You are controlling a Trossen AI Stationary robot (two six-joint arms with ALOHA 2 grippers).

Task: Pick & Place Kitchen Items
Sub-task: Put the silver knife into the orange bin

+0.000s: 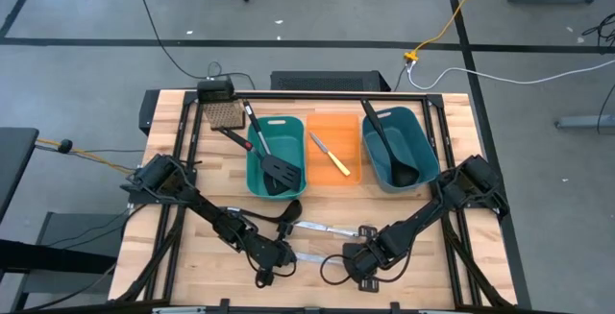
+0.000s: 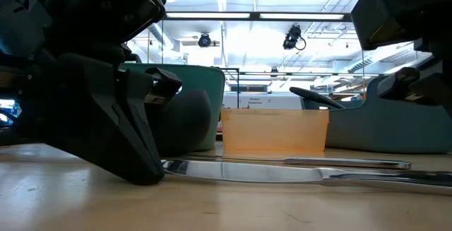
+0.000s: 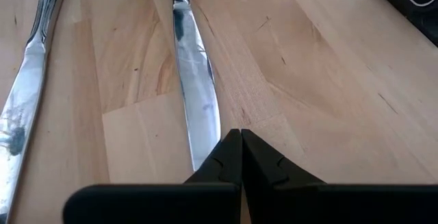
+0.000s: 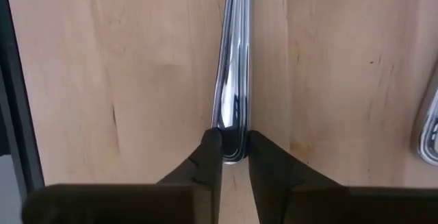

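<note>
Two slim silver table knives lie flat on the wooden table, the near one [image 1: 322, 256] and the far one [image 1: 322, 228]. My right gripper [image 4: 233, 142] is at the near knife's handle end, shut on it. My left gripper [image 3: 239, 138] is shut, at the same knife's blade tip [image 3: 202, 148]. A black ladle [image 1: 288, 210] lies on the table by the left arm. The left teal bin [image 1: 252, 160] holds black spatulas [image 1: 274, 165]. The orange bin [image 1: 351, 122] holds the yellow-handled knife [image 1: 332, 156]. The right teal bin [image 1: 423, 141] holds a ladle [image 1: 394, 156]. My left gripper's shut fingertips [image 3: 229, 148] stand right beside the near knife's blade tip, low over the table; I cannot tell whether they touch it. My right gripper pinches the near knife's rounded handle end [image 4: 233, 131] between its two fingers. The fingers point along the knife, low over the table. The knife lies flat on the table.
Another slotted spatula [image 1: 229, 120] lies on the table left of the bins, beside a black box [image 1: 216, 90] at the far edge. In the low view the near knife [image 2: 282, 171] runs across in front of the orange bin [image 2: 275, 132]. Bare wood shows at the table's near left.
</note>
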